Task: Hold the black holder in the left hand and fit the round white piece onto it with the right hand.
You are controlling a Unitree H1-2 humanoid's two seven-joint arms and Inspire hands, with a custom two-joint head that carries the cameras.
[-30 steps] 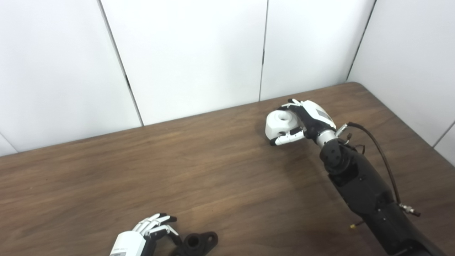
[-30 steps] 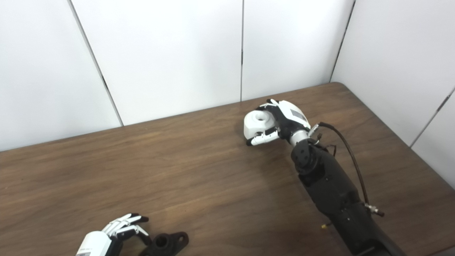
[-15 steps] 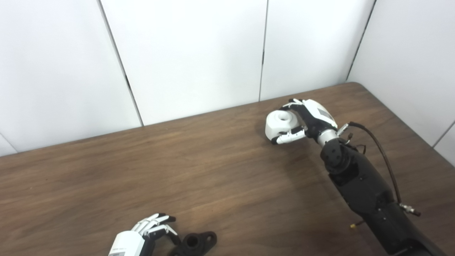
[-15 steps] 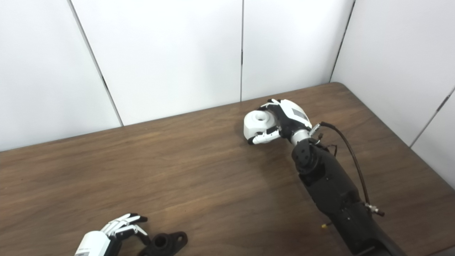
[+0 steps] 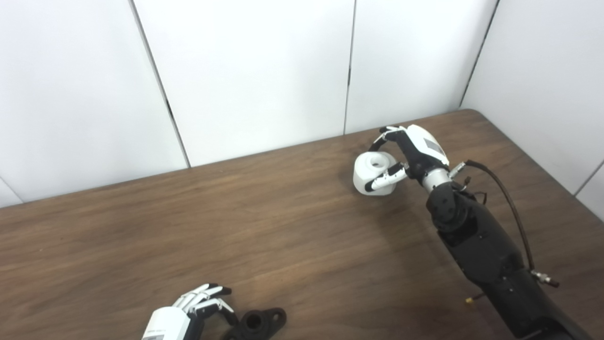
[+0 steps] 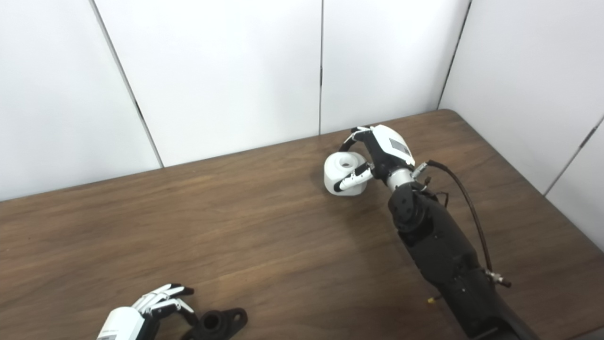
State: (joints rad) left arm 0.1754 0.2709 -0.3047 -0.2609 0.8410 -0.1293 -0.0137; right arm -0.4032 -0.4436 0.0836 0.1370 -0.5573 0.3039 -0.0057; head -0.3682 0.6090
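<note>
The round white piece (image 5: 374, 173) stands on the brown table (image 5: 292, 226) at the far right, its hole facing up. My right hand (image 5: 411, 150) arches over it from the right. Its fingers (image 5: 383, 135) curl down at the piece's far side with table showing in the gap, and the thumb (image 5: 384, 178) lies across the piece's near side. The black holder (image 5: 257, 323) is held in my left hand at the table's near edge. My left hand (image 5: 188, 311) sits just left of it. Its dark thumb reaches the holder's left end.
White wall panels (image 5: 255, 71) close off the table's far edge and right side. A black cable (image 5: 507, 203) loops off my right forearm (image 5: 476, 241). Bare tabletop lies between the two hands.
The right hand's fingers are closing around the white piece, which now sits lower and upright on the table. The left hand and the holder shifted slightly left.
</note>
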